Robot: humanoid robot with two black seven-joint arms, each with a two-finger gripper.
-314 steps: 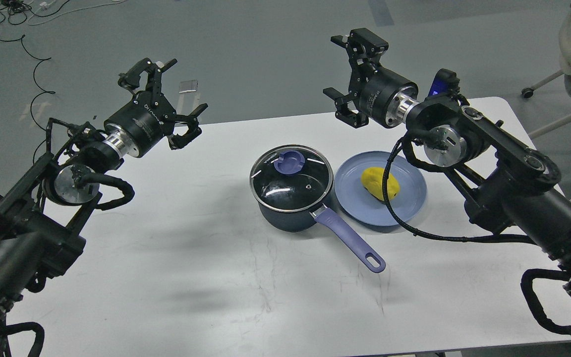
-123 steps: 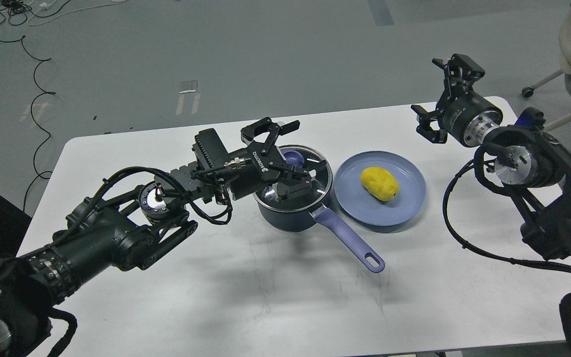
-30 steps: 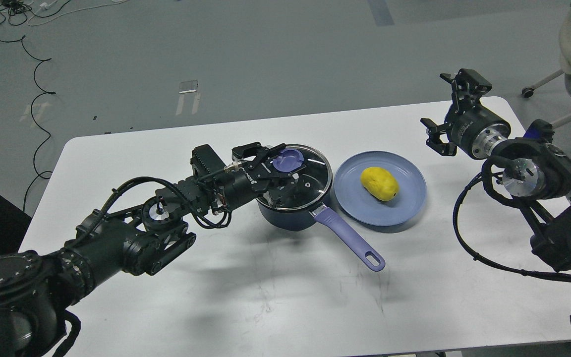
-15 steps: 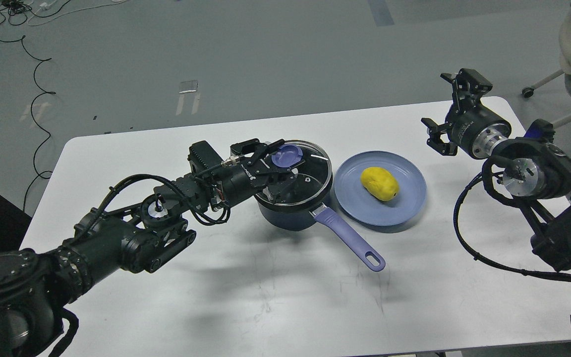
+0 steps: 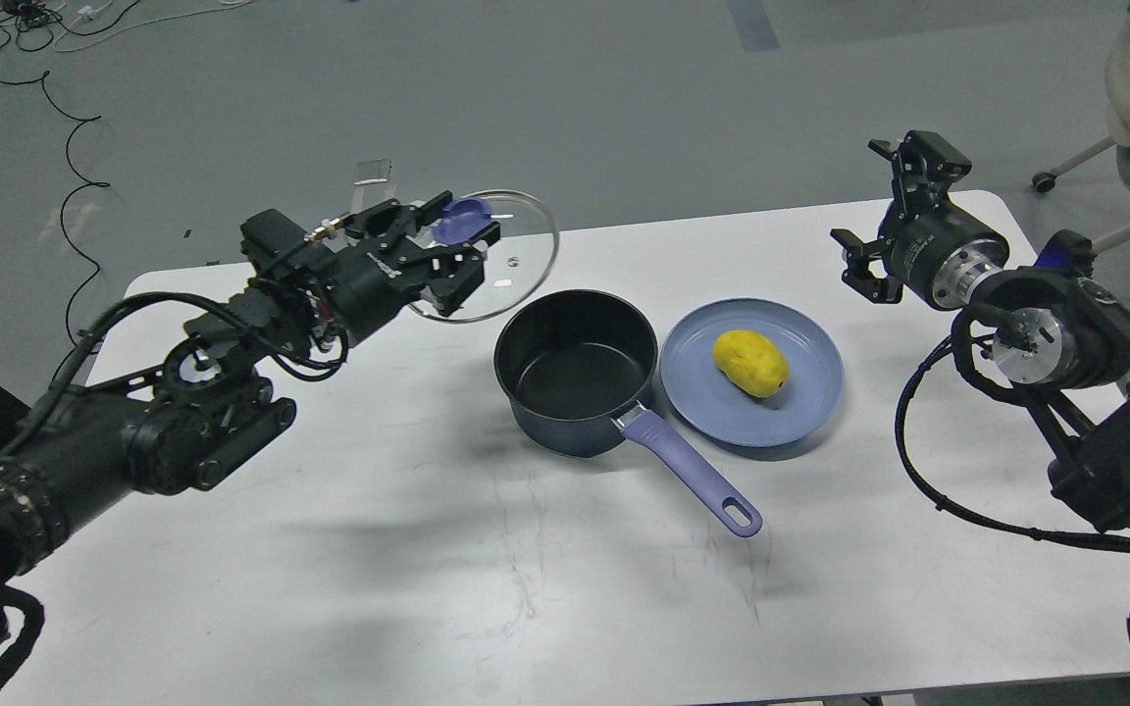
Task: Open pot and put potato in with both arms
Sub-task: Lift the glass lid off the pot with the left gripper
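The dark navy pot (image 5: 575, 378) stands open at mid-table, its black inside empty, its lavender handle (image 5: 693, 476) pointing to the front right. My left gripper (image 5: 452, 240) is shut on the purple knob of the glass lid (image 5: 511, 260) and holds it in the air, up and to the left of the pot. The yellow potato (image 5: 750, 363) lies on the light-blue plate (image 5: 810, 397) just right of the pot. My right gripper (image 5: 884, 211) is open and empty, above the table's far right, beyond the plate.
The white table (image 5: 526, 569) ends just behind the pot. Cables (image 5: 65, 127) lie on the grey floor at the far left. A chair (image 5: 1124, 118) stands beyond the table's right corner.
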